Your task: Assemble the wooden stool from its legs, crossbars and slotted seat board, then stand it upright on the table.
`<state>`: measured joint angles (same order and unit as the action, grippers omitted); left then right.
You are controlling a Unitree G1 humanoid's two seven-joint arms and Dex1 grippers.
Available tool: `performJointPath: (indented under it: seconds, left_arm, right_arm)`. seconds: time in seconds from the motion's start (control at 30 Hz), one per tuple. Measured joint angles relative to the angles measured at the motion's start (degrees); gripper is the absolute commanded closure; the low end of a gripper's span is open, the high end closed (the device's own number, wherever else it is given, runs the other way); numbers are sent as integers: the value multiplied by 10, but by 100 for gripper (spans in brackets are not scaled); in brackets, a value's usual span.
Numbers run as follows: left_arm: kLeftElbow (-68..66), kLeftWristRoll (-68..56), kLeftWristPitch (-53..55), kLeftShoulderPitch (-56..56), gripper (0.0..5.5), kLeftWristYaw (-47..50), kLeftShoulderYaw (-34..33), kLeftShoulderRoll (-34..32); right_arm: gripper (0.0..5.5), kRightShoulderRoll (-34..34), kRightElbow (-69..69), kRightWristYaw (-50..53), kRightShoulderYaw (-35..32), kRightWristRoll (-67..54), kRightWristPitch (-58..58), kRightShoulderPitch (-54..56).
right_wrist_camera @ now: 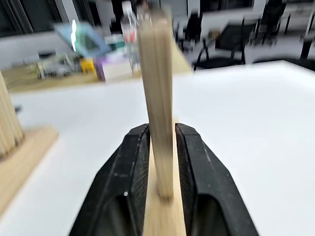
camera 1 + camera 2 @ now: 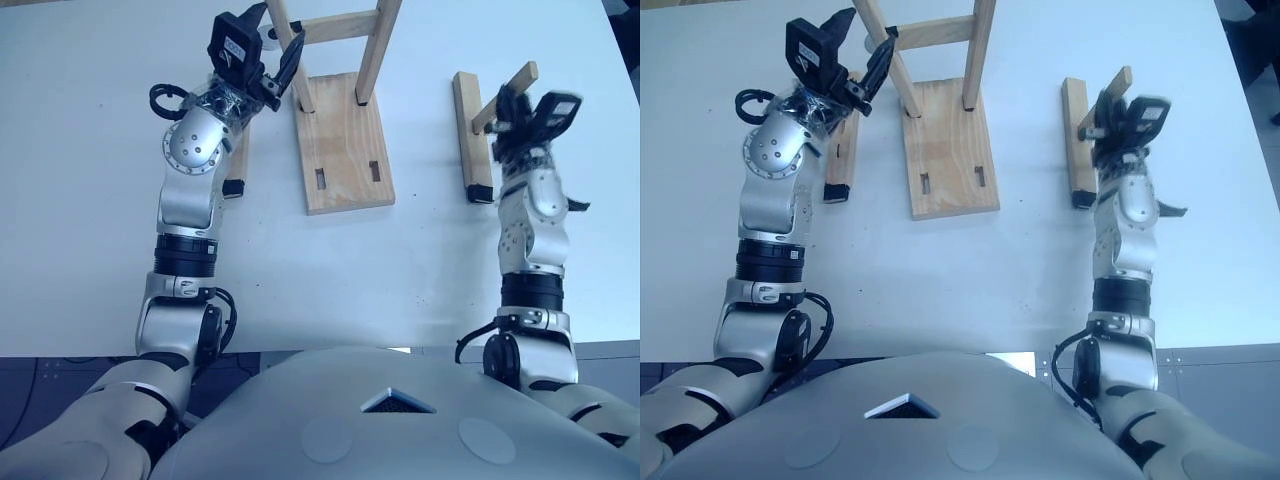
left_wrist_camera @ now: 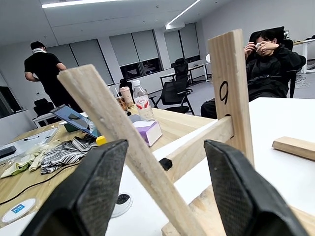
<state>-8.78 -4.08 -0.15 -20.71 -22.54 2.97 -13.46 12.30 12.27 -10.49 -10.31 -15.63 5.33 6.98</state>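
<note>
Left gripper (image 2: 276, 38) is up near the far edge of the white table (image 2: 90, 200), fingers spread wide around an upright pale wooden leg (image 3: 113, 118). That leg and its twin leg (image 2: 375, 50) stand in the flat slotted seat board (image 2: 345, 175), with a long crossbar (image 2: 340, 25) joining them. Right gripper (image 1: 160, 135) pinches a short wooden crossbar (image 1: 156, 73) rising from a flat-lying leg (image 2: 472, 150) toward the right edge. Another loose leg (image 2: 238, 160) lies beneath the left arm.

Place: open-plan office, by the look of it.
Seating: black swivel chairs (image 3: 173, 93) lined up at the back.
Desks: long wooden desk (image 3: 179, 120) carrying a laptop (image 3: 74, 118) and a bottle (image 3: 141, 101).
Overhead: strip lights (image 3: 88, 3) running across the ceiling, shaded windows (image 3: 133, 46) behind.
</note>
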Motion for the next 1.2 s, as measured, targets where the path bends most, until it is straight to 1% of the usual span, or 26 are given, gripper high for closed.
performJointPath:
  seconds: [0.07, 0.13, 0.17, 0.2, 0.3, 0.37, 0.47, 0.6, 0.8, 0.87, 0.97, 1.03, 1.1, 1.13, 1.2]
  left_arm:
    - [0, 0, 0, 0, 266, 0, 0, 1]
    - [2, 0, 1, 0, 266, 0, -1, -1]
    - [2, 0, 1, 0, 266, 0, -2, -1]
    - [3, 0, 1, 0, 266, 0, -2, -2]
    - [4, 1, 1, 0, 266, 1, -4, -2]
    - [5, 1, 1, 3, 266, 1, -3, -2]
    - [5, 1, 1, 4, 266, 0, -1, -1]
    - [5, 1, 1, 4, 266, 0, 1, -1]
    - [5, 1, 1, 4, 266, -1, 1, -1]
    - [5, -1, 5, 4, 266, -1, 0, 0]
    - [5, -12, 20, 4, 266, -3, -1, 4]
    - [5, -39, 49, 3, 266, -19, -6, 7]
    - [8, -74, 84, 3, 266, -32, -14, 14]
    - [12, -106, 119, 2, 266, -43, -22, 23]
    - [22, -165, 166, 3, 266, -77, -28, 38]
  right_arm:
    - [379, 25, -62, -5, -7, -4, 51, -2]
    - [342, 67, -134, -14, -19, -22, 131, -3]
    - [332, 73, -155, -17, -26, -28, 165, -7]
    - [309, 88, -178, -21, -25, -42, 221, -23]
    - [250, 91, -224, -21, -26, -61, 339, -55]
    - [220, 90, -237, -17, -22, -64, 383, -67]
    - [220, 86, -240, -10, -14, -63, 414, -75]
    - [220, 84, -239, -4, -4, -53, 424, -84]
    - [301, 84, -236, -4, 7, -40, 421, -88]
    - [339, 83, -236, -5, 10, -39, 420, -88]
    - [348, 72, -236, -3, 4, -41, 416, -88]
    - [348, 38, -234, 10, -20, -49, 379, -84]
    - [348, 32, -234, 11, -38, -53, 337, -72]
    - [348, 15, -237, 6, -53, -54, 294, -64]
    - [348, 9, -253, -25, -60, -79, 219, -55]
